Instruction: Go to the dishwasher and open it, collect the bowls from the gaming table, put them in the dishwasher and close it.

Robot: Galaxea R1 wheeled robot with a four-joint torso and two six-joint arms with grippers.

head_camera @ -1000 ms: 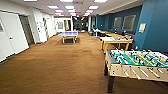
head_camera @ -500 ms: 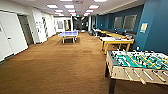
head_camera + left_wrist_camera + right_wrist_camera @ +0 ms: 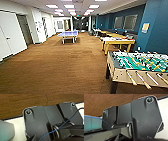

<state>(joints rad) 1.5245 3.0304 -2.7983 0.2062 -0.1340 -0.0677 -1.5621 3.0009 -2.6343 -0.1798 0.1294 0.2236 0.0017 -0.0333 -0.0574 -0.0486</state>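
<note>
The gaming table (image 3: 117, 41), white-topped with yellow legs and edge, stands by the blue wall at the right, beyond the foosball table. Small colourful items lie on it, but they are too small to tell whether any are the bowls. The dishwasher is out of view. Both wrist views look past my own dark plates at the brown carpet (image 3: 22, 104) (image 3: 102, 101) close below.
A green foosball table (image 3: 137, 63) with rods stands close at the front right. A blue ping-pong table (image 3: 68, 33) is far ahead in the middle. White doors (image 3: 10, 37) line the left wall. Brown carpet (image 3: 62, 65) runs open down the room.
The whole head view has shifted slightly. The foosball table looms a little larger at the right, so I have rolled forward. Nothing in the room has moved.
</note>
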